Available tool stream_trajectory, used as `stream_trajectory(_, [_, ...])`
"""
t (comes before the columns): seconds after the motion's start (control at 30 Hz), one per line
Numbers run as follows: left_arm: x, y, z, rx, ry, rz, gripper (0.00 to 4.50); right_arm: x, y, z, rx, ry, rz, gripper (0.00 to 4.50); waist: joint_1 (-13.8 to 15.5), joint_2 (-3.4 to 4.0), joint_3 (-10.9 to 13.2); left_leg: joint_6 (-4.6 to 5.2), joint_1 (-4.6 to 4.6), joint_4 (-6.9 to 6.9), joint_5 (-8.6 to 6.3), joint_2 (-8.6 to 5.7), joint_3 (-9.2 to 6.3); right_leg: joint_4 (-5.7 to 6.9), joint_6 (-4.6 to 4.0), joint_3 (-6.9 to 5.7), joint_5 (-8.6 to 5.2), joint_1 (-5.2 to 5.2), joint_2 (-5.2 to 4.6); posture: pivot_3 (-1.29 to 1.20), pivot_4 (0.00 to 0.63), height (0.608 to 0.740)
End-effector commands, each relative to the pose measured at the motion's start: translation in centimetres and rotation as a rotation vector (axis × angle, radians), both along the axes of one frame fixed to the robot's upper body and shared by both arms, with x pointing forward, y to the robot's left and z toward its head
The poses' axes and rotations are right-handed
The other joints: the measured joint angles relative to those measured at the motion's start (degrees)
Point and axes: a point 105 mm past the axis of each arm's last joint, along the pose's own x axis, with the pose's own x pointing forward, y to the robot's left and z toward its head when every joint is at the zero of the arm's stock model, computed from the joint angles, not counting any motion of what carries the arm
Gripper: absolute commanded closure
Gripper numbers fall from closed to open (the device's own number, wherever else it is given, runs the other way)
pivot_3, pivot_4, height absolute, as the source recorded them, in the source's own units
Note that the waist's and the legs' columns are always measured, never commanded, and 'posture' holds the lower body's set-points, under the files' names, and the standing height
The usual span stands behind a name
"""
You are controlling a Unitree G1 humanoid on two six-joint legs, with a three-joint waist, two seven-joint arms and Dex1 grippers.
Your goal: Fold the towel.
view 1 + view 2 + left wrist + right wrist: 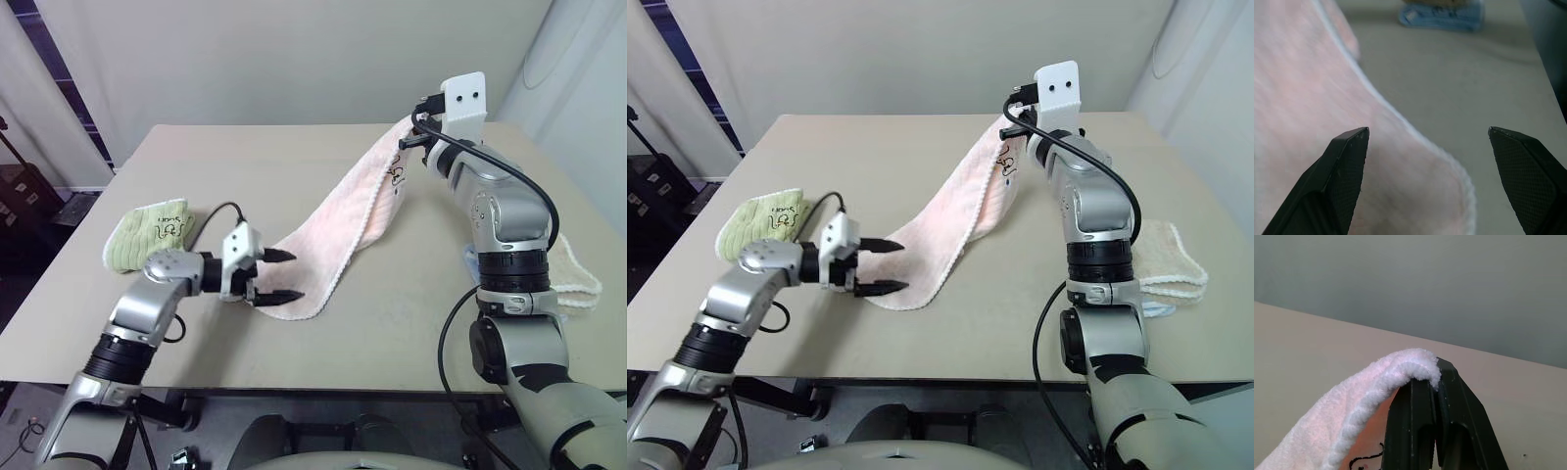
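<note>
The towel [338,225], pale pink with white edging and dark script near its far end, stretches from the table's near middle up to the far right. My right gripper [1433,377] is shut on that far end and holds it lifted above the table. The near end [1352,196] rests on the tabletop. My left gripper [282,275] is open just above this near end, one finger [1344,169] over the pink cloth and the other finger [1528,176] over bare table beside its edge.
A light green towel [147,233] with script lies folded at the table's left. A cream towel [1166,257] lies at the right behind my right arm, with a blue item [1442,14] next to it. The table's near edge [323,387] runs below both arms.
</note>
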Motion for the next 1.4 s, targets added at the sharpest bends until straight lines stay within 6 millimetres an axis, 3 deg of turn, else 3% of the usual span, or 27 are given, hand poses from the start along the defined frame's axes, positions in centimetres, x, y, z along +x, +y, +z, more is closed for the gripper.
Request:
stream_trajectory(0.03, [-0.5,-1.1,-0.7,0.046,0.006,-0.008,0.40,-0.3,0.4,1.6,-0.006,-0.065,0.004,4.50,0.0,0.00,0.0,0.00,0.00,0.02,0.00,0.00,0.00,0.01,0.00,0.00,0.00,0.01,0.00,0.00,0.000,0.740])
stream_trajectory(0.3, [-0.6,-1.6,-3.7,0.165,0.040,0.006,0.40,-0.3,0.0,1.6,-0.009,-0.065,-0.014,4.50,0.0,0.00,0.0,0.00,0.02,0.15,0.00,0.00,0.00,0.22,0.00,0.00,0.00,-0.01,0.00,0.00,0.000,0.740])
stream_trajectory(0.53, [-1.3,-2.0,-4.6,0.265,0.071,-0.012,0.40,-0.4,-0.1,1.5,-0.022,-0.063,-0.020,4.50,0.0,0.00,0.0,0.01,0.03,0.16,0.01,0.01,0.00,0.28,0.00,0.00,0.00,-0.02,0.00,0.00,0.000,0.740])
stream_trajectory(0.93, [-0.9,-0.8,-5.6,0.414,0.138,0.055,4.45,-0.5,-0.6,1.1,-0.034,-0.056,-0.039,4.50,-0.1,0.00,0.0,0.03,0.13,0.17,0.02,0.01,-0.01,0.33,0.00,0.02,0.00,0.04,0.02,0.00,0.000,0.740])
stream_trajectory(1.1, [-0.7,-0.7,-5.9,0.398,0.148,0.058,4.45,-0.5,-0.7,1.1,-0.036,-0.056,-0.043,4.50,-0.1,0.00,0.0,0.03,0.19,0.17,0.02,0.01,-0.01,0.33,0.00,0.03,0.00,0.10,0.03,0.00,0.000,0.740])
stream_trajectory(1.2, [1.0,0.3,-3.9,0.245,0.156,0.122,4.45,-0.4,-0.9,1.0,-0.040,-0.056,-0.048,4.50,0.0,0.00,0.0,0.04,0.25,0.17,0.02,0.01,-0.01,0.34,0.00,0.03,0.00,0.16,0.02,0.00,0.000,0.740])
stream_trajectory(1.4, [5.8,6.3,0.9,-0.021,0.130,0.330,4.45,-0.5,-2.2,0.4,-0.043,-0.041,-0.083,4.50,0.0,-0.02,0.0,0.16,0.17,0.17,0.10,0.03,-0.02,0.40,-0.05,0.01,0.03,0.02,0.04,0.00,0.000,0.740])
